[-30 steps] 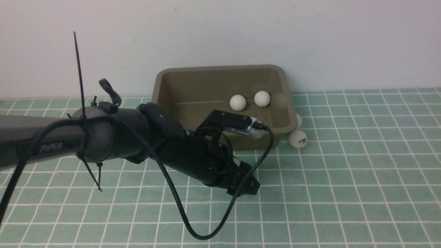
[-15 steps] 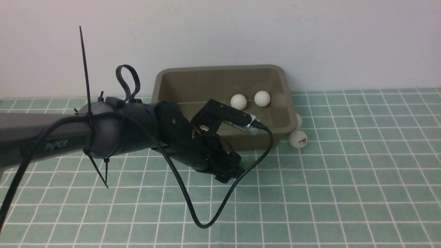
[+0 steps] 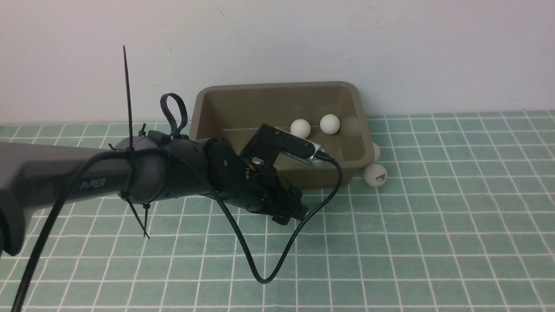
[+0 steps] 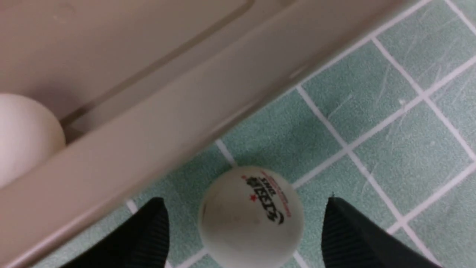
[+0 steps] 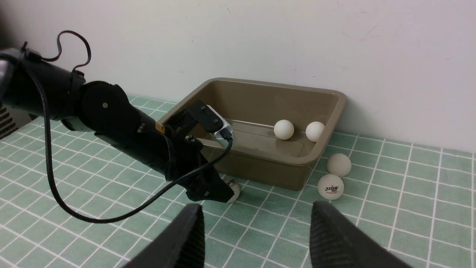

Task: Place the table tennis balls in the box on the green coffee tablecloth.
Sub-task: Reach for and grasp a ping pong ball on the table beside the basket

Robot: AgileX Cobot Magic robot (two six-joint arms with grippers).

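Note:
The olive-brown box (image 3: 277,86) stands on the green tablecloth (image 3: 433,216) against the wall. Two white balls (image 3: 300,128) (image 3: 330,124) lie inside it at the right. The left wrist view shows another ball (image 4: 22,137) inside, by the near wall. Two more balls lie outside the box's right corner: a logo ball (image 3: 375,174) and one (image 3: 376,151) partly hidden by the box. My left gripper (image 3: 290,214) is open and low on the cloth just before the box. A printed ball (image 4: 252,217) sits between its fingers with gaps on both sides. My right gripper (image 5: 256,219) is open and empty.
The white wall runs right behind the box. A black cable (image 3: 260,277) loops down from the left wrist camera to the cloth. My left arm (image 3: 130,177) stretches across the left half of the cloth, in front of the box's near wall.
My left gripper has drawn back from the lower right toward the box's near wall, and the arm has shifted right. The balls in the box and at its corner have not moved.

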